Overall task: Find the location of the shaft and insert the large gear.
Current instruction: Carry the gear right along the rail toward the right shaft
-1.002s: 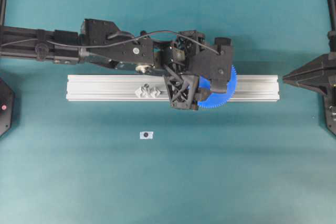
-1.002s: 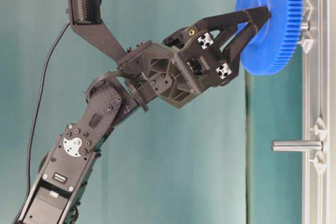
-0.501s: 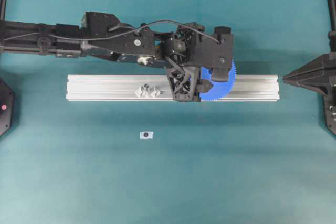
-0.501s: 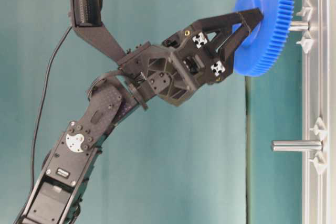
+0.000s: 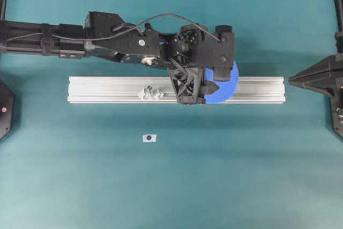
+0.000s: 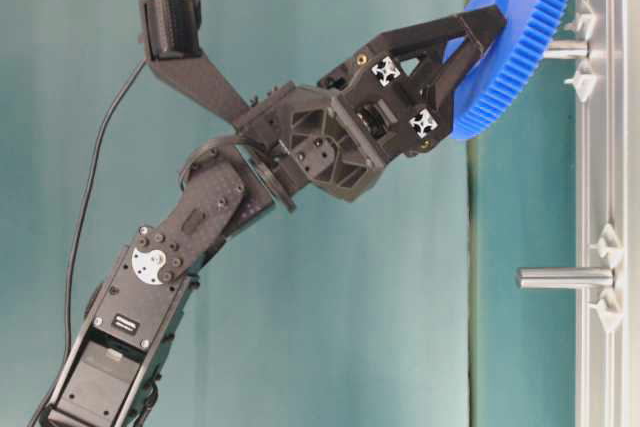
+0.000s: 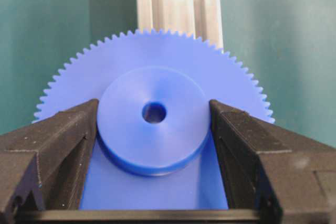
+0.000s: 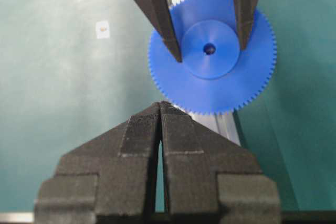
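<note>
The large gear [image 7: 131, 135], bright blue and toothed, is held by its raised hub between the fingers [image 7: 63, 140] of my left gripper [image 7: 154, 106], which is shut on it. At table level the gear [image 6: 520, 37] hangs tilted, its rim beside a short pin [image 6: 568, 49] on the aluminium rail [image 6: 600, 187]. The shaft [image 6: 565, 277], a longer pale pin between two small mounts, stands bare further along the rail, well clear of the gear. From overhead its mounts [image 5: 151, 94] lie left of the left gripper [image 5: 209, 86]. My right gripper [image 8: 160, 104] is shut on nothing, facing the gear [image 8: 210, 72].
The rail [image 5: 107, 89] runs left to right across the teal table. A small grey tab with a dark hole [image 5: 149, 138] lies in front of it. The right gripper [image 5: 293, 81] rests at the right edge, just past the rail's end.
The left gripper drew the gear away from the rail off the short pin, tilted it and shifted it slightly toward the back. The grip is unchanged. The right gripper stayed still.
</note>
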